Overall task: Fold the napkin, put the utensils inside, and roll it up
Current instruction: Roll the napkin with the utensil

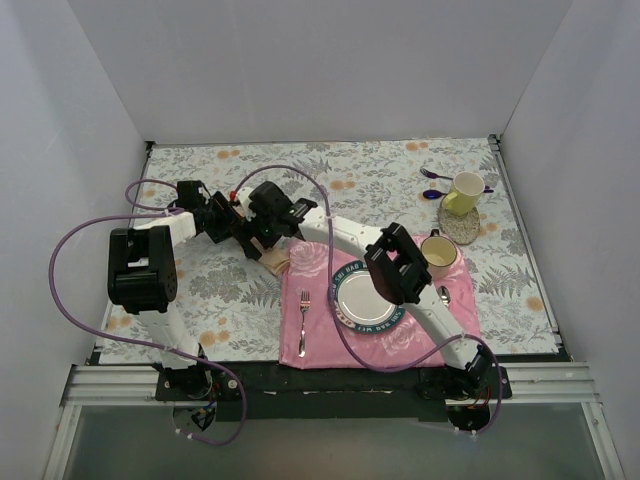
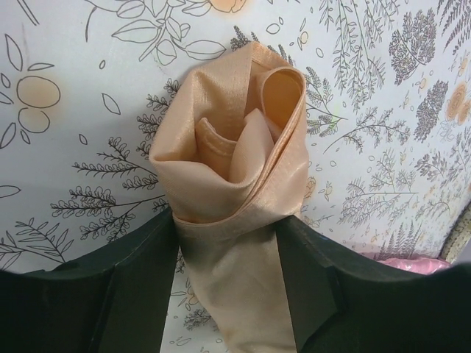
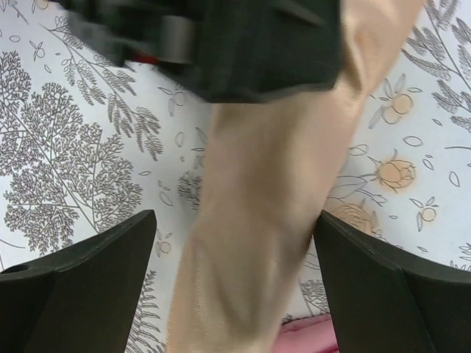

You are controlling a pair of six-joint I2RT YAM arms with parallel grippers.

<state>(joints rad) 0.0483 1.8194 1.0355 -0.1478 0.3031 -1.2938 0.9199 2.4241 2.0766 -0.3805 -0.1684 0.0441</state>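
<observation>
The napkin (image 2: 235, 191) is a peach-gold satin roll, its spiral end facing the left wrist camera. My left gripper (image 2: 227, 243) is shut on the roll, one black finger pressed against each side. In the top view the napkin (image 1: 278, 262) lies just left of the pink mat, under both grippers. My right gripper (image 3: 235, 250) is open and straddles the napkin (image 3: 272, 220): floral cloth shows between the roll and the left finger, while the right finger stands close beside it. The left gripper's dark body (image 3: 243, 44) fills the top of the right wrist view. The utensils are visible in the top view.
A pink rose-printed placemat (image 1: 400, 345) carries a round plate (image 1: 362, 297), a silver fork (image 1: 303, 320), a silver spoon (image 1: 443, 295) and a small cup (image 1: 438, 252). A yellow mug (image 1: 463, 192) on a coaster and purple spoons (image 1: 432, 176) stand at the far right. Purple cables loop on the left.
</observation>
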